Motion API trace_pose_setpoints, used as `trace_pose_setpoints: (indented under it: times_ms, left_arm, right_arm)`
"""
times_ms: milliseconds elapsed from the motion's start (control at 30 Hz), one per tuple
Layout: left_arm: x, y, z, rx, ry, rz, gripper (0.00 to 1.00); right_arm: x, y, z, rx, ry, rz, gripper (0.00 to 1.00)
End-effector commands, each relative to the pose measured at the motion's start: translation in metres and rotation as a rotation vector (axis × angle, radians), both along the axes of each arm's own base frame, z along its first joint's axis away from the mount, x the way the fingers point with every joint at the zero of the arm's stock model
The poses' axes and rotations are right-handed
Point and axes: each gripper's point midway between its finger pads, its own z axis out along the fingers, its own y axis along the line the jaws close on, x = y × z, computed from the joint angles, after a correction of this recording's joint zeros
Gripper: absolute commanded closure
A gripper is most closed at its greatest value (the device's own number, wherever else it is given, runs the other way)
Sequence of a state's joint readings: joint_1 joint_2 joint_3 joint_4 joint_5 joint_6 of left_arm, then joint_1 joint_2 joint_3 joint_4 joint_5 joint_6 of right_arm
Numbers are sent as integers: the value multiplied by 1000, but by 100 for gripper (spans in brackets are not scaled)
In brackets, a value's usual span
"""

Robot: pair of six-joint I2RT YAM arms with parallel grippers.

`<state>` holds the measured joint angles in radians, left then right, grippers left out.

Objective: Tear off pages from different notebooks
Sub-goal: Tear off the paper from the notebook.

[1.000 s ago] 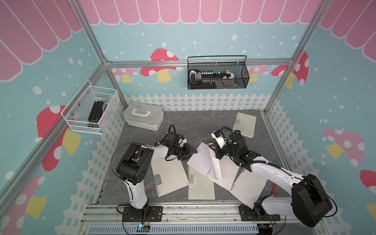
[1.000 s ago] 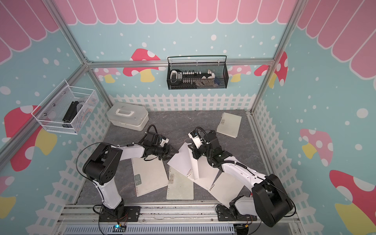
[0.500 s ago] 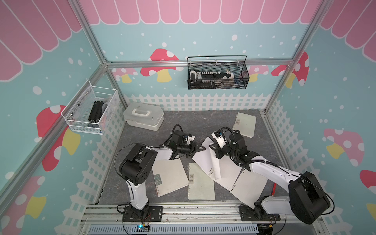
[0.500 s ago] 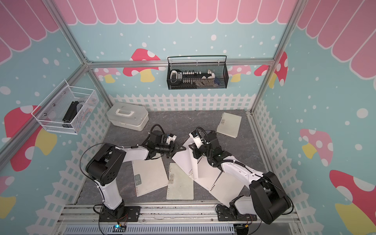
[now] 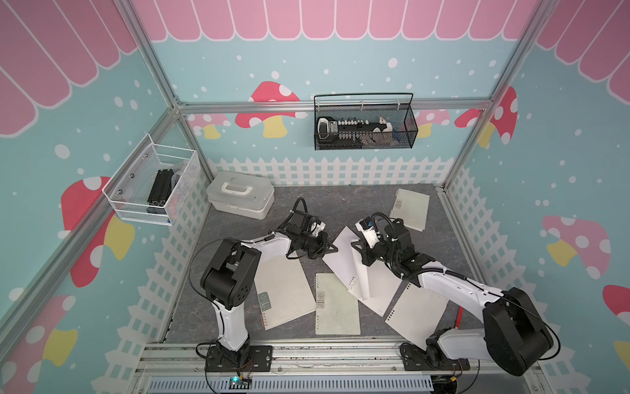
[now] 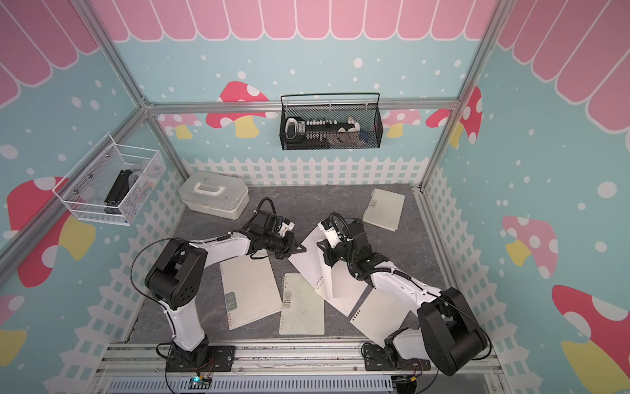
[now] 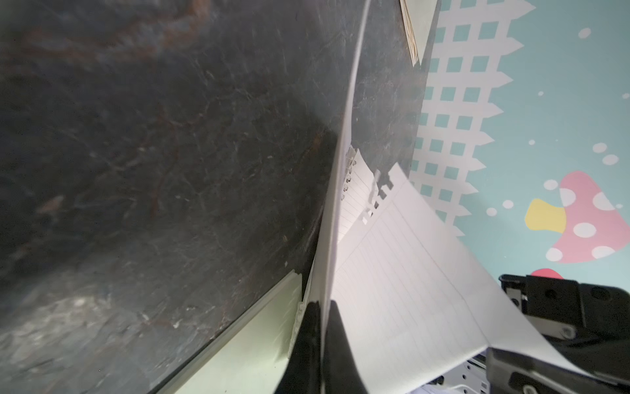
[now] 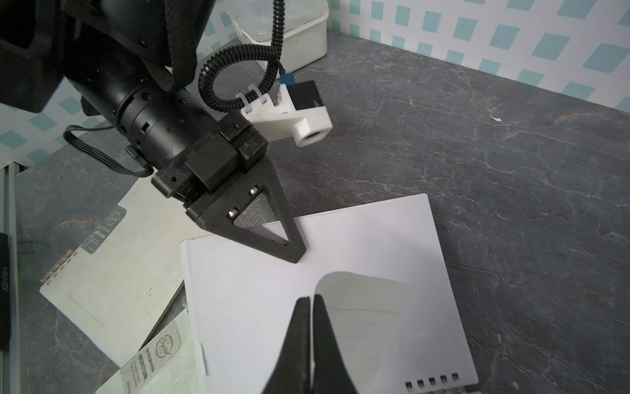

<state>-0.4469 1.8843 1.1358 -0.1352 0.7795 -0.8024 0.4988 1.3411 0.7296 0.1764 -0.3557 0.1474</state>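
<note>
Centrally on the desk lies an open notebook. It is one of four notebooks counted in both top views. The others are a corner notebook at the back right corner, a middle notebook at the middle of the front edge, and a larger notebook toward the front left. Two pages can be told apart. A lifted page curls up from the open notebook's wire coil, faintly lined, with torn punch holes in the left wrist view. A loose page lies flat near the front right corner. Whether the white sheet between them is bound, I cannot tell. The left arm rises from its base at the front edge, folds at the elbow and runs low toward the centre. The left gripper is turned sideways, its jaws pinched tight on the open notebook's outer edge. The right arm stretches diagonally in from the front right corner with its wrist bent down. The right gripper has its jaws closed on the lifted page. The middle notebook's grey label reads NOTEBOOK; the larger notebook's is too blurred to read. A white box with a handle stands near the back left corner. A black wire basket hangs on the back wall and a white wire basket on the left wall.
</note>
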Motion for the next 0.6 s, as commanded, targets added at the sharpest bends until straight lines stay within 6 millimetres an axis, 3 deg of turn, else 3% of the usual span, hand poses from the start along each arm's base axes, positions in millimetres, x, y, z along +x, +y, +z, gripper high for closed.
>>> trace_pose_setpoints:
  times_ms: [0,267,400,567]
  left_arm:
    - [6,10,-2,75,-15,16,100]
    - [28,31,5,118,-50,179,100]
    - [44,51,11,116,-54,299,100]
    - [52,67,11,119,-48,406,100]
  right_arm:
    - [6,11,12,22,-12,29,100]
    - [5,49,20,-72,-82,112,100]
    - [-14,80,19,-135,-142,221,100]
    - [-47,102,4,-136,-143,349,100]
